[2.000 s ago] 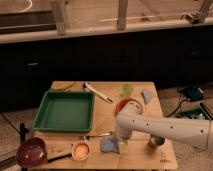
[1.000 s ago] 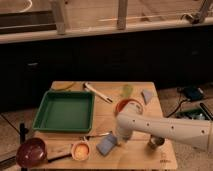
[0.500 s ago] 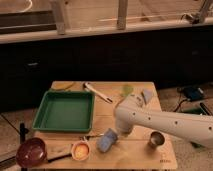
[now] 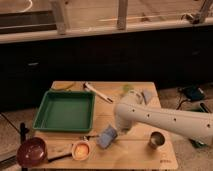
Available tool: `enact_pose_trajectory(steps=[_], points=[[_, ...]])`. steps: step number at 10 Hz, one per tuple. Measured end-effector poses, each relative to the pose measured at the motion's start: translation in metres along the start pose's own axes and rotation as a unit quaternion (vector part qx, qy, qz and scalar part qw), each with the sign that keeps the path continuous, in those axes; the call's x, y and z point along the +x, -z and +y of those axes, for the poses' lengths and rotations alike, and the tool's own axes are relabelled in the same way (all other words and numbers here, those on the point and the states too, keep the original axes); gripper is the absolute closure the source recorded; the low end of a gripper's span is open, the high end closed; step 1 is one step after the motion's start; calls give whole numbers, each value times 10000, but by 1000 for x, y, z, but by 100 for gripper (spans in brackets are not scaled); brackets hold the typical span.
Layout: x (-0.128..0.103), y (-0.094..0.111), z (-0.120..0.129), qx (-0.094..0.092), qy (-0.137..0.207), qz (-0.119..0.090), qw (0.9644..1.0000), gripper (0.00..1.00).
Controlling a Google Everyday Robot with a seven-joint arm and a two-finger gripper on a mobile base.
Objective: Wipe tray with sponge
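Camera view onto a wooden table (image 4: 135, 152). Reaching in from four o'clock, the white arm (image 4: 165, 120), bent over the middle of the board. Off at nine o'clock, lying flat and bare: the green tray (image 4: 64, 111), well apart from the arm's tip. At seven o'clock, by the near corner, a dark red bowl (image 4: 32, 151); just beside it toward six, a small orange bowl (image 4: 81, 149). At six o'clock, held up clear of the table and touching the arm's end, the blue-grey sponge (image 4: 107, 136), between the orange bowl and a metal cup (image 4: 157, 139) at five o'clock. Gripper (image 4: 116, 132) tucked under the wrist, right against the sponge; clenched, and truly carrying the pad.

Judging the risks from here:

- Likeliest: dropping the sponge on the way toward nine o'clock, owing to a weak or half-let-go hold on a soft, squashy pad.
- Next: clipping the orange bowl at the sponge's eight o'clock side while swinging across, enough to tip it or shove it toward the red bowl and the table edge.
- Then: catching the tray's raised rim by coming in too low, pushing the light tray off toward nine o'clock instead of wiping it.
- Also possible: sweeping the forearm back into the metal cup at five o'clock.

Safest course, as a guess: lift clear, cross high, come down inside the rim.
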Motion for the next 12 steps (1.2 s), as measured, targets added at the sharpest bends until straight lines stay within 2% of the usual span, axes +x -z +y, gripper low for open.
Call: enact_pose_trajectory(steps=[2, 12], points=[[-6, 12, -10, 24, 9, 67, 10000, 98], [-36, 39, -41, 72, 220, 306, 9993, 97]])
